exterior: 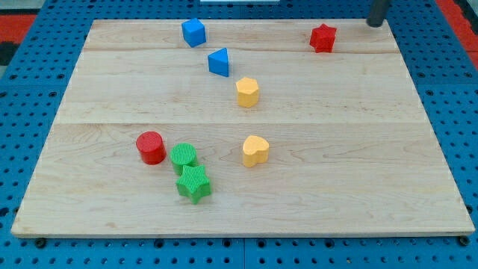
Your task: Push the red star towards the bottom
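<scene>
A: What sits at the view's left?
B: A red cylinder (151,147), then a green cylinder (184,157) touching a green star (194,184).

A: Middle?
B: 2 blue blocks (193,32) (219,62) and 2 yellow ones (247,92) (255,150).

A: The target?
B: The red star (323,38) lies near the wooden board's (373,149) top right. My tip (375,25), a bare rod grasping nothing, stands apart, to its upper right.

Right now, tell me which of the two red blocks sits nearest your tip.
The red star, near the view's top right, just left of and below my tip. The red cylinder lies far off at the lower left, beside the green cylinder.
</scene>
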`<state>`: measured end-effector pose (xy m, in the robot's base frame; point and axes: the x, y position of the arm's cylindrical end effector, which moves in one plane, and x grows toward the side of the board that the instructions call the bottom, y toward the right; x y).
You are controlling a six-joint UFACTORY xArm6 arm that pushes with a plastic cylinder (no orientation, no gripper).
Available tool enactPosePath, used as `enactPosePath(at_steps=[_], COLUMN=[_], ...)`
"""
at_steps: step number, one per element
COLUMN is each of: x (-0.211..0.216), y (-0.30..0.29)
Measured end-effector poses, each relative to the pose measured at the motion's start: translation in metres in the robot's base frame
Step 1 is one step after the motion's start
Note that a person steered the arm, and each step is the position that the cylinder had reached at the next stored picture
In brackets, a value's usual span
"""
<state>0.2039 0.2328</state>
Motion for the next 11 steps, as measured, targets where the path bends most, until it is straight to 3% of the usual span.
enactPosePath(at_steps=[1, 4, 6, 9, 11], x=[0.000, 0.029, 0.054, 0.138, 0.137], y=[-0.054, -0.096, -0.103, -0.102, -0.113])
